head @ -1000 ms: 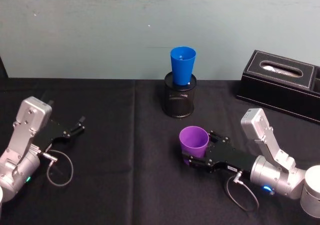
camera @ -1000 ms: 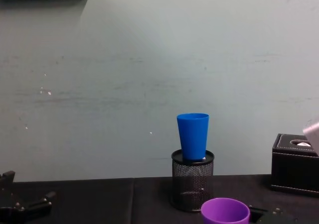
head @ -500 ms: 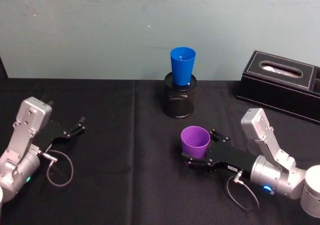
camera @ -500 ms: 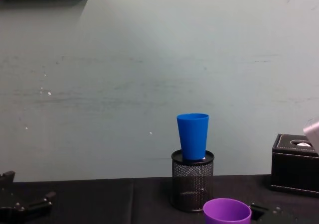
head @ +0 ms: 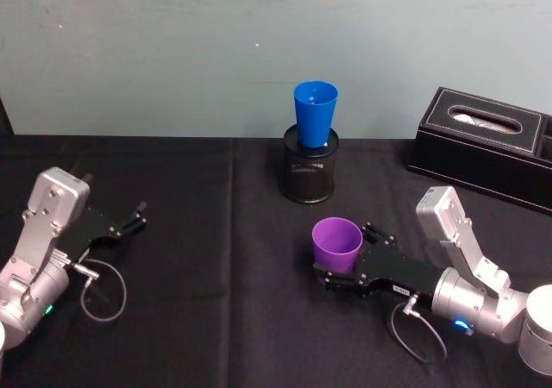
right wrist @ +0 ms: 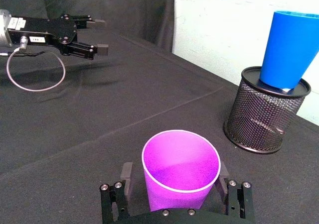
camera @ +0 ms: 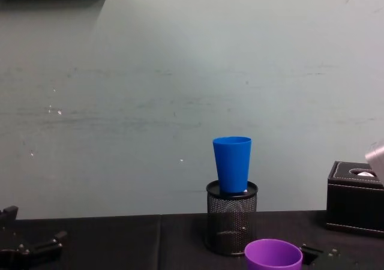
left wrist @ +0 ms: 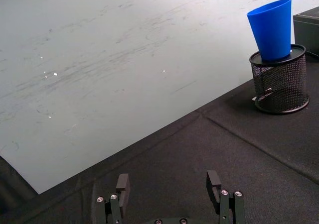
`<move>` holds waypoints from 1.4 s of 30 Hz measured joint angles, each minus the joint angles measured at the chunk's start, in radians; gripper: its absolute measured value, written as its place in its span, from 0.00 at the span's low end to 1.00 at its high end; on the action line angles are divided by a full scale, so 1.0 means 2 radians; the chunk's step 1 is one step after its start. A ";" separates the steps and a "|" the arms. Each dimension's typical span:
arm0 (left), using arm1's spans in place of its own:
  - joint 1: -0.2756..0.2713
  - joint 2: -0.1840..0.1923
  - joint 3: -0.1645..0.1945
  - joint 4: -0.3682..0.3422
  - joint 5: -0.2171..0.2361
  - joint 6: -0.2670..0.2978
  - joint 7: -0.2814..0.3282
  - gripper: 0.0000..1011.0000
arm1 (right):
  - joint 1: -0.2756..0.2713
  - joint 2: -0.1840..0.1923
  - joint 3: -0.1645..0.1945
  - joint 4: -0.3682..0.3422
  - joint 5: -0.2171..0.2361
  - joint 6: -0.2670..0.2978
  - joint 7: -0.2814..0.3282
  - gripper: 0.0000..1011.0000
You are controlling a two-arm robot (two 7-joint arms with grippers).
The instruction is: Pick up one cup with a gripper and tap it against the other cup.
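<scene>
A: Starting at the left, we see the left black two-finger gripper (head: pixel 136 215) on its silver arm, low over the black cloth-covered table (head: pixel 207 319) near the table's left side. In the left wrist view its fingers (left wrist: pixel 122 183) stand well apart with nothing between them, and a looped grey cable (head: pixel 103 289) lies beside that arm.

B: Agreed. Moving toward the middle, we find the black wire-mesh pen holder (head: pixel 310 171) near the back of the table, close to the pale green wall (head: pixel 172 52). The bright blue plastic tapered tumbler (head: pixel 315 112) sits upright on the holder's flat top, narrow end down, all of it rising above the rim.

A: And from the chest view we see the same: the blue tumbler (camera: pixel 232 164) stands on the mesh holder (camera: pixel 231 218), apart from everything else.

B: In front of the holder and a little to the right, we see the purple plastic tapered tumbler (head: pixel 335 243), upright with its mouth open upward. It is well apart from the blue one.

A: The right black two-finger gripper (head: pixel 343 259), on a silver arm with a small white label, reaches in from the right. In the right wrist view we see its fingers (right wrist: pixel 125 175) set on either side of the purple tumbler (right wrist: pixel 180 170), wide open and not gripping it.

B: The purple tumbler's base touches the cloth.

A: Farthest right, we see a black box-shaped tissue holder (head: pixel 483 151) with white stitching, at the back right of the table
</scene>
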 joint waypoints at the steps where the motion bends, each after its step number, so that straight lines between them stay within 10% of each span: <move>1: 0.000 0.000 0.000 0.000 0.000 0.000 0.000 1.00 | 0.000 0.000 0.000 0.000 0.000 0.000 0.000 0.99; 14: 0.000 0.000 0.000 0.000 0.000 0.000 0.000 1.00 | -0.002 -0.001 0.004 -0.001 0.002 -0.012 0.002 0.99; 28: 0.000 0.000 0.000 0.000 0.000 0.000 0.000 1.00 | -0.029 -0.016 0.050 -0.013 0.048 -0.090 0.012 0.99; 34: 0.000 0.000 0.000 0.000 0.000 0.000 0.000 1.00 | -0.056 -0.024 0.070 -0.047 -0.014 -0.084 -0.102 0.99; 42: 0.000 0.000 0.000 0.000 0.000 0.000 0.000 1.00 | -0.081 -0.051 0.092 -0.074 -0.136 -0.003 -0.292 0.99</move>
